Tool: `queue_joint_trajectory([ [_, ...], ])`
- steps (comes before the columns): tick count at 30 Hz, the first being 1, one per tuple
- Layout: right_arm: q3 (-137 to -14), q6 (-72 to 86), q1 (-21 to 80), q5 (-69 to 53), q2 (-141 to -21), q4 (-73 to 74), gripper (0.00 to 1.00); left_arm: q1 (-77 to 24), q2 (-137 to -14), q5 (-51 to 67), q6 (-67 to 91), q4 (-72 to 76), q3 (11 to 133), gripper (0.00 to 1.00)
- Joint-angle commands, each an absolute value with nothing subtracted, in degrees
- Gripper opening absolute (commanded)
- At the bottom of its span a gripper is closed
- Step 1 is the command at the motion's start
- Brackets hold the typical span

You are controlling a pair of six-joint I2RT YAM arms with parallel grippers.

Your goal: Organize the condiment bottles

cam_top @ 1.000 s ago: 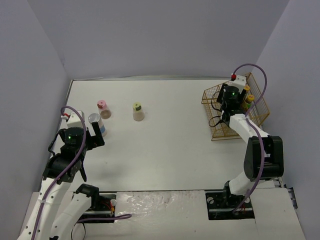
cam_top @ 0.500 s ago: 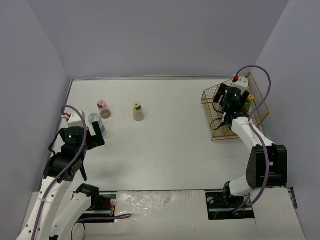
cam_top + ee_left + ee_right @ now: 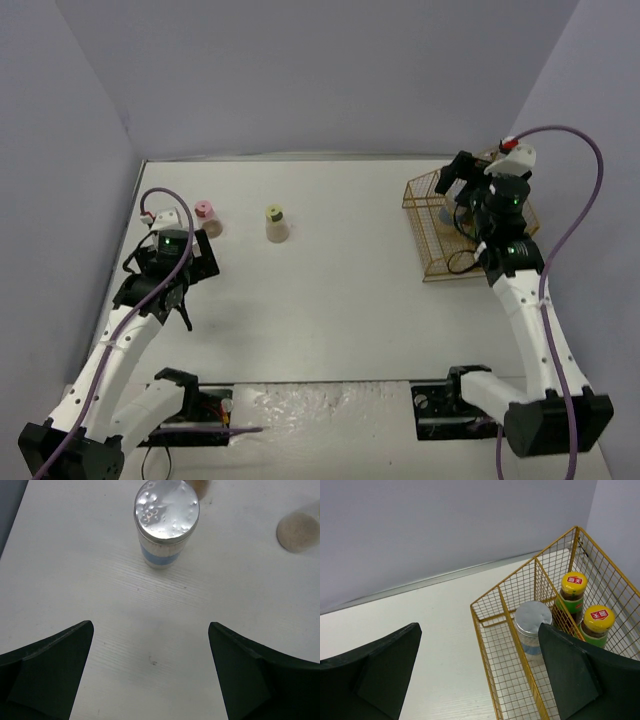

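While the left tool (image 3: pixel 150 630) gapes, the jar (image 3: pixel 166 510) stands ahead; apart.

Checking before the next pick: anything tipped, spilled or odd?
Nothing stands out. The silver-lidded jar on the table stands upright; so do the second jar and two yellow-capped bottles in the wire basket. Both shakers look upright too. No spill visible.

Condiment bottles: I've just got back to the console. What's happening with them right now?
Three of the six are in the wire basket on the right: a silver-lidded jar and two yellow-capped bottles. The right gripper hangs open above the basket, holding nothing. On the left, the left gripper is open and lined up on the other silver-lidded jar but not touching it. The pink-capped shaker and yellow-green-capped shaker stand on the table beyond it.
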State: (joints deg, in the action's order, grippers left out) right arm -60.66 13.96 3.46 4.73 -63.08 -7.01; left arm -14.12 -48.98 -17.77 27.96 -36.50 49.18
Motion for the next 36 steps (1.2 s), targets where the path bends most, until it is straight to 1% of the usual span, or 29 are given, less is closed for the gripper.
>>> queue_joint_trajectory([
  [1,-59.28,17.07,4.53,-2.76,-56.93,-6.81,1.00,-13.50,-57.60,-23.06,31.33,-31.34,56.38,0.97],
  [5,-54.54,21.05,5.65,-6.67,-52.73,-7.84,1.00,-12.49,-64.31,-25.24,31.39,-28.89,60.55,0.97],
  [11,-49.97,20.75,9.53,-6.70,-49.19,-8.26,1.00,-9.08,-75.17,-24.85,32.22,-26.49,64.69,0.97],
  [13,-49.06,20.82,9.81,-6.84,-48.43,-8.26,1.00,-8.11,-77.67,-24.16,32.57,-25.59,65.32,0.95],
  [18,-47.55,20.41,10.11,-7.56,-46.92,-8.09,1.00,-7.03,-82.78,-22.96,32.87,-26.98,68.50,0.84],
  [21,-46.85,19.95,10.11,-7.39,-45.97,-8.17,1.00,-6.86,-84.34,-22.26,33.13,-27.25,68.99,0.75],
  [23,-46.34,19.44,10.11,-7.38,-45.54,-8.09,1.00,-6.86,-85.22,-20.72,33.22,-27.75,69.67,0.63],
  [25,-46.12,19.32,10.12,-7.58,-45.35,-8.10,1.00,-6.98,-85.11,-18.47,33.13,-27.21,69.56,0.50],
  [27,-45.93,19.13,10.19,-7.92,-45.43,-8.17,1.00,-7.53,-84.57,-14.55,32.48,-26.23,69.32,0.36],
  [29,-45.76,18.69,10.20,-8.64,-45.75,-8.17,1.00,-9.16,-83.98,-10.67,32.20,-25.77,69.65,0.24],
  [32,-45.39,18.37,10.26,-10.06,-46.35,-8.21,1.00,-15.67,-83.54,-8.65,30.43,-25.86,71.20,0.18],
  [36,-44.63,18.10,10.26,-11.18,-46.43,-8.42,1.00,-25.19,-84.83,-6.92,28.01,-25.52,73.75,0.18],
])
